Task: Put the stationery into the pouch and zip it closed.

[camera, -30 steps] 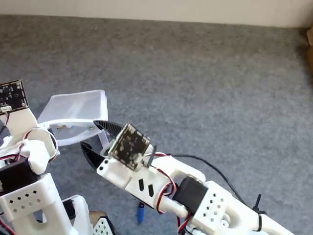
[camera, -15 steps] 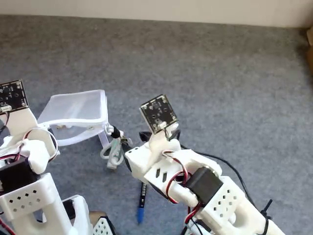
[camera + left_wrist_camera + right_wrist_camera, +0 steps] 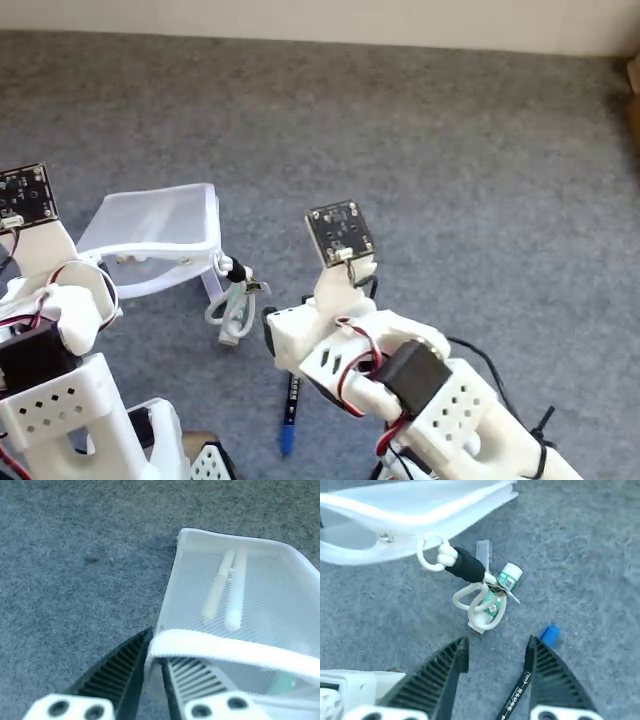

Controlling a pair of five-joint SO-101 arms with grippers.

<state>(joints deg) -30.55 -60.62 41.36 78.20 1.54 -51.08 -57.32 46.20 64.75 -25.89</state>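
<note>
The pouch (image 3: 160, 225) sits toward the desk's (image 3: 450, 150) left edge, mouth open. The left jaws are pressed together on its white rim and hold it there. It is soft mesh, light and floppy, so I judge it will sag or slide unless gripped at that stiffer rim. Two pale sticks (image 3: 232, 592) already lie inside it. The black zip pull (image 3: 465, 565) hangs off the mouth's corner on a white cord (image 3: 479, 628). The cord's loop trails over a small green-and-white tube (image 3: 496, 596) on the desk just beside the pouch. I cannot tell whether the tube is threaded through the loop or only lies under it. It looks light and short, and lifting it may drag the limp cord along. The pen (image 3: 291, 400) lies closer to the desk's near edge, blue cap (image 3: 549, 634) at one end. The right jaws are spread, with the pen's dark barrel between them in the wrist view. How far above it they stand I cannot tell. The pen should be stiff, thin, light and smooth, so it is likely to roll or pivot if nipped near an end. The best hold is across the barrel near its middle, clear of the cap. The zip is not yet closed, and the pull looks the natural place to grip it.
</note>
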